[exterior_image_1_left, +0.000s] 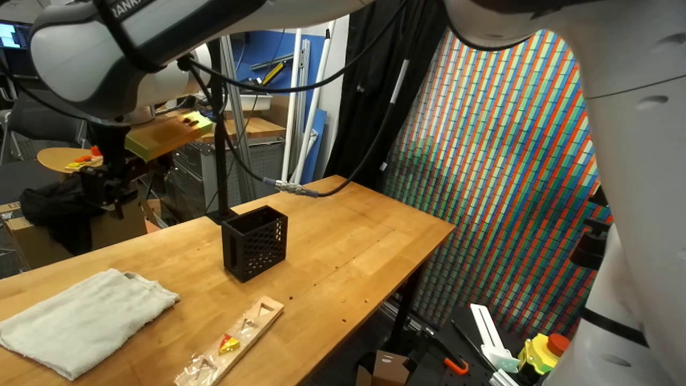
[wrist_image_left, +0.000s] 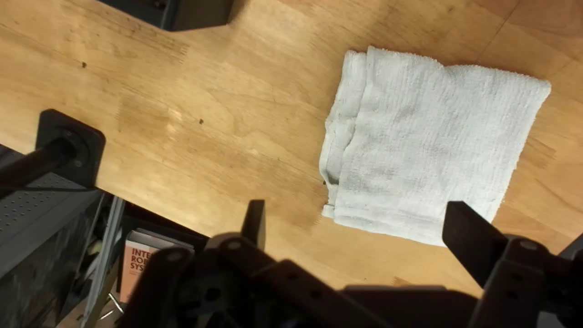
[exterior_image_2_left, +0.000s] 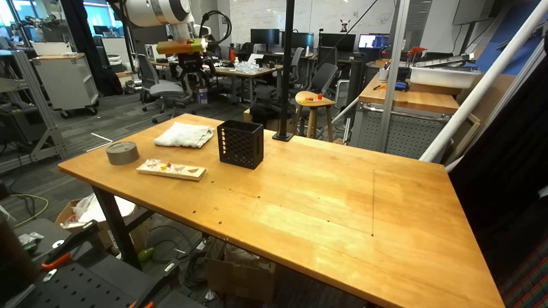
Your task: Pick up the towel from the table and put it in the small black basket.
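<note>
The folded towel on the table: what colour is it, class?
The folded towel is off-white, leaning light grey; it shows best in the wrist view.

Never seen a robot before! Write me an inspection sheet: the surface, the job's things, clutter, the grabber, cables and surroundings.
Surface: wooden table, marked by small dark spots.
Job's things: towel lies folded on the table, outside the small black basket, which stands upright.
Clutter: grey roll and pale wooden strip on the table.
Gripper: open, holding nothing, above the table.
Cables: black cables hang from the arm, with a metal connector; whether that touches the table, I cannot tell.
Surroundings: wooden stool, monitors and a red button.
</note>
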You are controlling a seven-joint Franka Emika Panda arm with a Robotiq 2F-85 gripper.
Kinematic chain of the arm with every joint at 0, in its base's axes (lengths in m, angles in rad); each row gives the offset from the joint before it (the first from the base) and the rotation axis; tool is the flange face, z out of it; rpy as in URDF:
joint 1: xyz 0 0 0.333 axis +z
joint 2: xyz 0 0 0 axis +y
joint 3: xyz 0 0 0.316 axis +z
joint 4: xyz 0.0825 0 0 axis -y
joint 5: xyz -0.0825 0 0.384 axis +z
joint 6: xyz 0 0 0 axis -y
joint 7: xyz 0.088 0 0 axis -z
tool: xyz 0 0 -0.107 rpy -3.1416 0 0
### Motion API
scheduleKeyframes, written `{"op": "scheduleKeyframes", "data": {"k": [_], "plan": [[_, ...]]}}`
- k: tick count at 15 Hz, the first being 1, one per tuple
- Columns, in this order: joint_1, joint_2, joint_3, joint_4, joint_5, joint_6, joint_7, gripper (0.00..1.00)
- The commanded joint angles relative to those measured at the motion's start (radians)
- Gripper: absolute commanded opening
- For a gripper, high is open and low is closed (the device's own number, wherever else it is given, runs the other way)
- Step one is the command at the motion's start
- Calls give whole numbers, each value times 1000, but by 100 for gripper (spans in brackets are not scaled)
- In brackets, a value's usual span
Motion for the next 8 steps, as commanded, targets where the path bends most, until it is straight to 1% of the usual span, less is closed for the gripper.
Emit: {"op": "scheduleKeyframes", "data": {"k": [1, 5, 8], "plan": [[33, 124, -15, 144, 28, 18, -71, 100], [52, 237, -4, 225, 57, 71, -97, 100], [67, 308, 10, 263, 94, 114, -112, 100]]}}
